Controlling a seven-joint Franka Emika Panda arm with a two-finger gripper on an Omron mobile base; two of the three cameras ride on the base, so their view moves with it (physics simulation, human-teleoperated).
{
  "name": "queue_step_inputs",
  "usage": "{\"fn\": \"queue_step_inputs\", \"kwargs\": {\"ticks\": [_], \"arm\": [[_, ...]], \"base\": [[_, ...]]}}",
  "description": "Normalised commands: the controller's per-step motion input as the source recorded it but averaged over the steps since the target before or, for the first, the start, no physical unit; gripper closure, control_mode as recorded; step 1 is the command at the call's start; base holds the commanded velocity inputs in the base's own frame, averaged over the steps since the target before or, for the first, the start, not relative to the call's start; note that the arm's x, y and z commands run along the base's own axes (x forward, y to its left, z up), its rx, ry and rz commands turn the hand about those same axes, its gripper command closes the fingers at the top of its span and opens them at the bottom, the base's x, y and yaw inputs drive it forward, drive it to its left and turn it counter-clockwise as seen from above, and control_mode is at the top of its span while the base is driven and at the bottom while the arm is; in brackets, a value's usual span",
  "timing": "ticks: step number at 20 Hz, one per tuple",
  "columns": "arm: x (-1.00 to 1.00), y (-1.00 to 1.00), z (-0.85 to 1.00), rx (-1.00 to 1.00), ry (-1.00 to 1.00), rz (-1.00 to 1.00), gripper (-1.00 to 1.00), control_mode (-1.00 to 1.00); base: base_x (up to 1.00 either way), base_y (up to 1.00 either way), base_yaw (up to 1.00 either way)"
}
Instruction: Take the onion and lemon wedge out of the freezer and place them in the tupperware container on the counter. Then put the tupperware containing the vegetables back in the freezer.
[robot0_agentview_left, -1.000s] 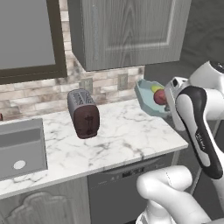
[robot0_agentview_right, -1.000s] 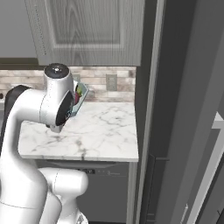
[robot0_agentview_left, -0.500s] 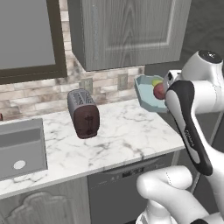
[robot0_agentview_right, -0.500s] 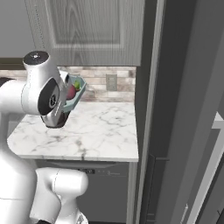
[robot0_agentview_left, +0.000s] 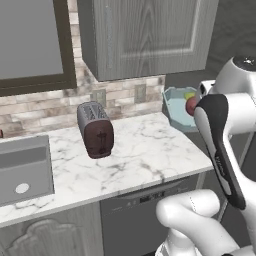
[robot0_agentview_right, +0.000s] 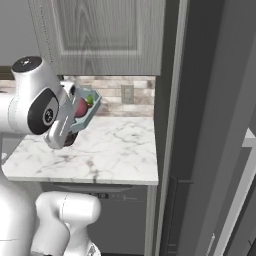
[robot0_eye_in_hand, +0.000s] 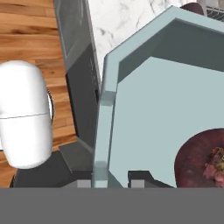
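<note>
Jaws clenched on rim of tupperware container (robot0_eye_in_hand: 105, 118), raised clear above desk (robot0_agentview_left: 135, 150); onion (robot0_eye_in_hand: 199, 159) and lemon wedge (robot0_agentview_left: 189, 95) inside.

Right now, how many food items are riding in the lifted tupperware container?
2. The onion sits in the tupperware container next to the arm; the lemon wedge lies just above the onion. The arm covers part of the container, so something small could be hidden.
</note>
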Motion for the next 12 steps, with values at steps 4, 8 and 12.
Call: {"fn": "queue_step_inputs", "kwargs": {"ticks": [4, 8, 12], "arm": [[-0.41, -0.36, 0.01, -0.01, -0.04, 0.00, 1.00, -1.00], [0.00, -0.02, 0.00, 0.00, -0.01, -0.01, 1.00, -1.00], [0.00, 0.00, 0.00, 0.00, 0.00, 0.00, 1.00, -1.00]], "base": [[0.00, 0.00, 0.00], [0.00, 0.00, 0.00], [0.00, 0.00, 0.00]]}}
